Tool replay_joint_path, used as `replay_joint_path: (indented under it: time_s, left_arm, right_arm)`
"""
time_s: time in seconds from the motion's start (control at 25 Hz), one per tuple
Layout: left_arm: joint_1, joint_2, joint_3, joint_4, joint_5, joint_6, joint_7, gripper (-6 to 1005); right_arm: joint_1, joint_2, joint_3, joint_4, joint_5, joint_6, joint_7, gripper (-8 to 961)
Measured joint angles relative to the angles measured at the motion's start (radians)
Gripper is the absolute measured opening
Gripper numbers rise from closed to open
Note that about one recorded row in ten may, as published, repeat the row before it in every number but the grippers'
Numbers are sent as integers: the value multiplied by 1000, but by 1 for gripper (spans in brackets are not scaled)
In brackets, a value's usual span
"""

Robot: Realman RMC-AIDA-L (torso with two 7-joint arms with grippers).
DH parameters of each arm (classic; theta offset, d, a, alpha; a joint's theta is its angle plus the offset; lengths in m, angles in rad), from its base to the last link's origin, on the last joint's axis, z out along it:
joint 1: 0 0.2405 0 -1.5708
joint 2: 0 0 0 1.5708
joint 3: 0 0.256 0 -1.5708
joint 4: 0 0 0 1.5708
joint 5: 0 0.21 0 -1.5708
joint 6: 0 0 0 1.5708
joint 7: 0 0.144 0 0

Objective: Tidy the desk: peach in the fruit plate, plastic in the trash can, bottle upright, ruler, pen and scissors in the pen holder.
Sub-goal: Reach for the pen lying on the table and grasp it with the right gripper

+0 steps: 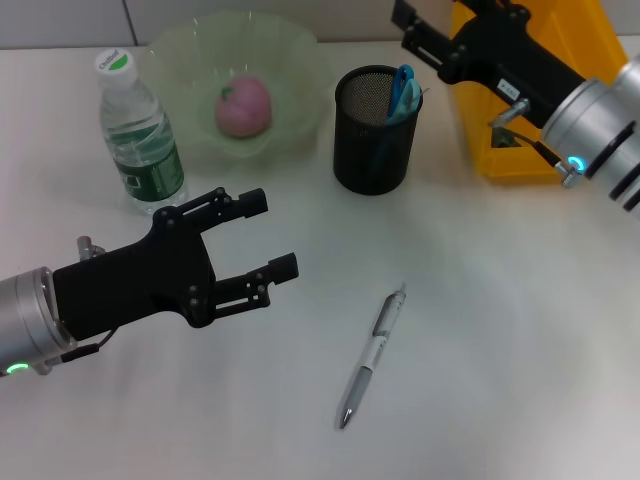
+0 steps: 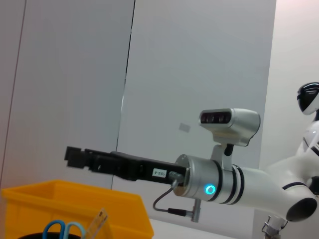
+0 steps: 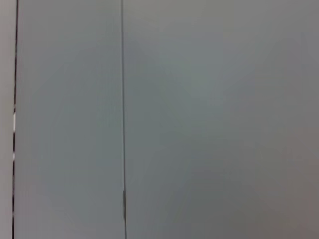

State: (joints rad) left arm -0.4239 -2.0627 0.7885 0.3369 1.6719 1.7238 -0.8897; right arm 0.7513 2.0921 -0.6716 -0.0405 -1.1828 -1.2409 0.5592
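A: The left gripper [image 1: 262, 238] hovers above the desk [image 1: 500, 330] with its two black fingers [image 1: 240, 203] spread apart and nothing between them. It points toward two o'clock, and the pen lies down at its four o'clock, well apart.

B: And the right gripper [image 1: 405, 22]?

A: It sits high at one o'clock, over the yellow trash can [image 1: 520, 140]. Its fingers stand open.

B: What remains, by your reckoning?

A: The silver pen [image 1: 373, 355], I judge. It lies flat on the white desk at six o'clock from the black mesh pen holder [image 1: 375, 130], tip toward the near edge. The peach [image 1: 244, 106] is already in the green fruit plate [image 1: 190, 50], the water bottle [image 1: 140, 135] stands upright at nine o'clock from it, and the blue-handled scissors [image 1: 403, 90] are in the holder.

B: How would the pen handle?

A: Probably light, stiff, thin and smooth, so it may roll or slip. I'd pinch across the barrel near its middle, fingers closing square to its length.
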Motion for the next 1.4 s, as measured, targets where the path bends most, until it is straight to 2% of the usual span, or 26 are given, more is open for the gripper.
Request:
replay_joint_path:
  time_s: [0.2, 0.24, 0.28, 0.48, 0.6, 0.64, 0.68, 0.76, 0.84, 0.88, 0.96, 1.04, 1.16, 1.32, 1.4]
  left_arm:
    - [1, -1, -4, -4, -5, 1, 8, 797]
    - [1, 0, -6, -3, -5, 2, 8, 797]
    - [1, -1, -6, -3, -5, 2, 7, 797]
    - [1, 5, -7, 0, -7, 9, -4, 797]
    - [2, 8, -6, 0, -6, 15, -5, 797]
    - [4, 10, -6, 0, -6, 19, -5, 797]
    - [6, 11, -6, 0, -6, 21, -5, 797]
    - [11, 12, -6, 1, -6, 24, -5, 797]
    - [14, 13, -6, 1, -7, 27, -5, 797]
    - [14, 14, -6, 1, -7, 27, -4, 797]
    - [15, 15, -7, 1, -6, 27, -2, 797]
    - [15, 16, -3, 1, -1, 27, -3, 797]
    - [15, 19, 1, 1, 1, 28, -5, 797]
    - [16, 22, 4, 1, 2, 29, -5, 797]
    - [18, 21, 4, 1, 3, 26, -5, 797]
  right_arm:
    - [-58, -7, 16, -29, -1, -141, 103, 718]
    - [-98, -9, -2, -85, -17, -216, 188, 718]
    - [-98, -9, -2, -85, -17, -216, 188, 718]
    - [-195, -22, -102, -348, -141, -334, 505, 717]
    - [-217, -48, -124, -519, -276, -381, 695, 717]
    - [-206, -70, -123, -595, -381, -409, 807, 716]
    - [-206, -70, -123, -595, -381, -409, 807, 716]
    - [-173, -93, -122, -649, -495, -433, 910, 716]
    - [-95, -119, -124, -681, -680, -479, 997, 716]
    - [-95, -119, -124, -681, -680, -479, 997, 716]
    - [-38, -126, -141, -695, -793, -508, 1024, 715]
    - [22, -122, -182, -715, -915, -526, 1033, 715]
    - [76, -106, -263, -751, -1007, -530, 1033, 715]
    - [147, -75, -415, -790, -1105, -514, 1029, 714]
    - [185, -50, -482, -797, -1162, -507, 1021, 714]
